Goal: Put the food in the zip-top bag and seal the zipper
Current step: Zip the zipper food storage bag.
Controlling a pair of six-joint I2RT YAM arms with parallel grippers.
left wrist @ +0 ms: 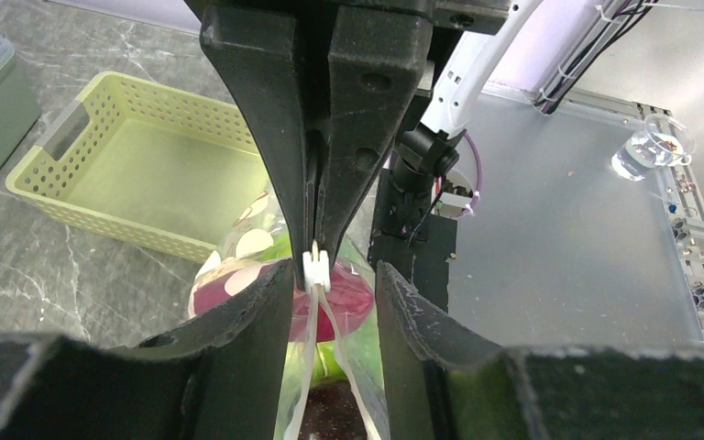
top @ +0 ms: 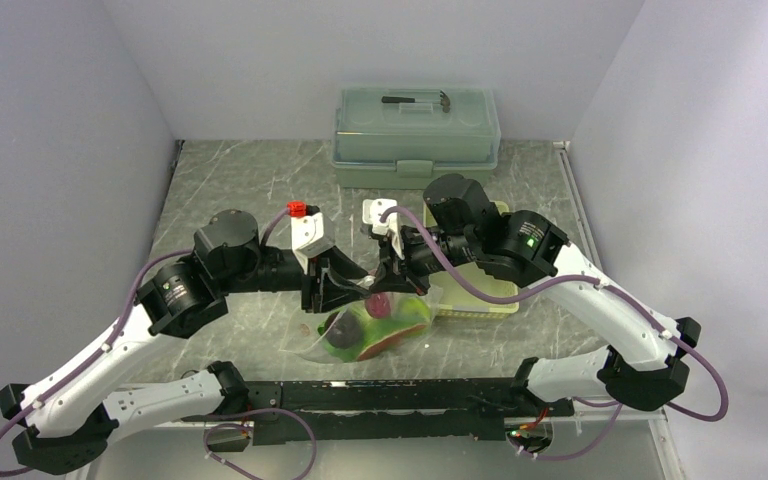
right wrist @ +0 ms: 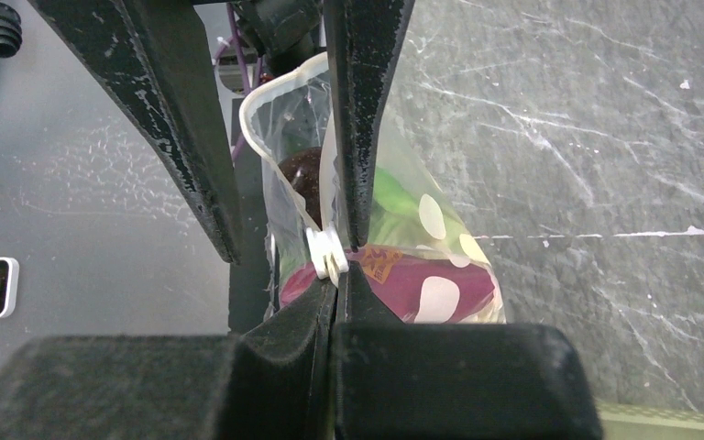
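Note:
The zip-top bag (top: 375, 328), clear with white dots, hangs above the table with the food inside. A magenta root (right wrist: 422, 284), green pieces (right wrist: 390, 197) and a dark round piece (right wrist: 304, 174) show through it. My right gripper (right wrist: 337, 280) is shut on the bag's mouth edge, right beside the white zipper slider (right wrist: 324, 252). My left gripper (left wrist: 330, 275) is open. Its two fingers stand either side of the slider (left wrist: 316, 269) and the two zipper strips (left wrist: 310, 367), which part below it. In the top view the two grippers meet over the bag (top: 365, 285).
A pale yellow-green perforated tray (left wrist: 147, 165) stands just right of the bag (top: 480, 298). A lidded grey-green box (top: 417, 135) sits at the back. A glass of water (left wrist: 651, 151) stands off the table's near side. Walls close in the left, right and back.

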